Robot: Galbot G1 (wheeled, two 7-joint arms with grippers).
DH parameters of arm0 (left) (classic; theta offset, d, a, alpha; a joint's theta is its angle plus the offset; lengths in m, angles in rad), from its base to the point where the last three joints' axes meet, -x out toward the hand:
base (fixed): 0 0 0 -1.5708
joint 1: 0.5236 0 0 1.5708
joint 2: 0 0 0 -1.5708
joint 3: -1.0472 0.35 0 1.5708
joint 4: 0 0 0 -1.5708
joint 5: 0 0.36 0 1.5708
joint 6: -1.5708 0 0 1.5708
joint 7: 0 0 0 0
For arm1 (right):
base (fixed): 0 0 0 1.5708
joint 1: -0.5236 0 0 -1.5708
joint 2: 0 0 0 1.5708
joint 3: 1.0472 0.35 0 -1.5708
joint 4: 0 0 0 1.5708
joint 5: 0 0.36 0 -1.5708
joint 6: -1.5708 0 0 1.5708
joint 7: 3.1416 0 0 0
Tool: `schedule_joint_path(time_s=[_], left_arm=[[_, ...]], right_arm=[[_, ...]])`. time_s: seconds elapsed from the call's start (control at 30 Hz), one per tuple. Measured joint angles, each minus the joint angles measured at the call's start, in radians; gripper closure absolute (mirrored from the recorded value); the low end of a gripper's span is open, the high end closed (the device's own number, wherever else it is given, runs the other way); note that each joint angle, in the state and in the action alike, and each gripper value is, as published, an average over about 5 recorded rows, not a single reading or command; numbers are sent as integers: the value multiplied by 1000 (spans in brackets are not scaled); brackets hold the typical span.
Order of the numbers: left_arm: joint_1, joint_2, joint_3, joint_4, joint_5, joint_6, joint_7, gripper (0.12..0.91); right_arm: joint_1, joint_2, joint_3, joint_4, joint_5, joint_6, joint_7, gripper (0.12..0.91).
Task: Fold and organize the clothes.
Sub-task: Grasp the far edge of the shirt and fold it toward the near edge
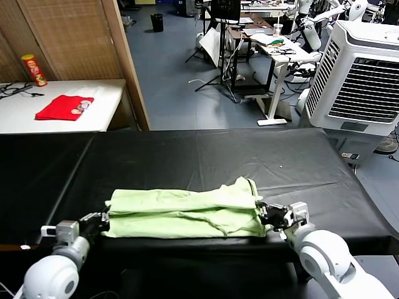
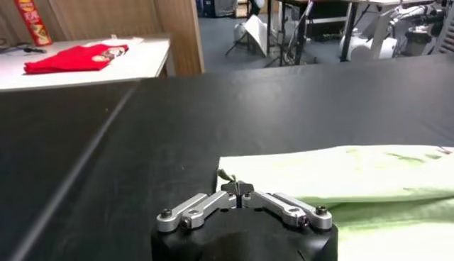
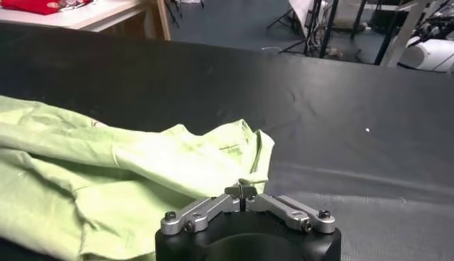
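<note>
both grippers pinching the shirt's ends

the left gripper is closed on the left edge of the pale green shirt, a small tuck of fabric caught between its fingertips. the right gripper is closed the same way on the shirt's right edge, just below the collar. between the two grippers the shirt lies in a long folded band along the near edge of the black table. far beyond the left gripper, on a white table, sit a red cloth and a red can. beyond the right gripper stands a white air cooler.
</note>
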Motion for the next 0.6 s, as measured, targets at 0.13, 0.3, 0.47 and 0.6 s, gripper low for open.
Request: schedule_joint_path(time_s=[0.13, 0.3, 0.47, 0.6], left_arm=[[6, -4, 0, -8, 12, 25, -27, 891], [18, -12, -1, -23, 14, 59, -51, 680], [33, -8, -18, -52, -39, 95, -83, 398], [15, -7, -31, -61, -81, 71, -86, 254]], right_arm=[[-18, -1, 15, 21, -1, 0, -1, 826], [-18, -1, 47, 39, 2, 0, -7, 569], [21, 21, 55, 12, -11, 14, -14, 312], [91, 64, 23, -56, -78, 68, -28, 235]])
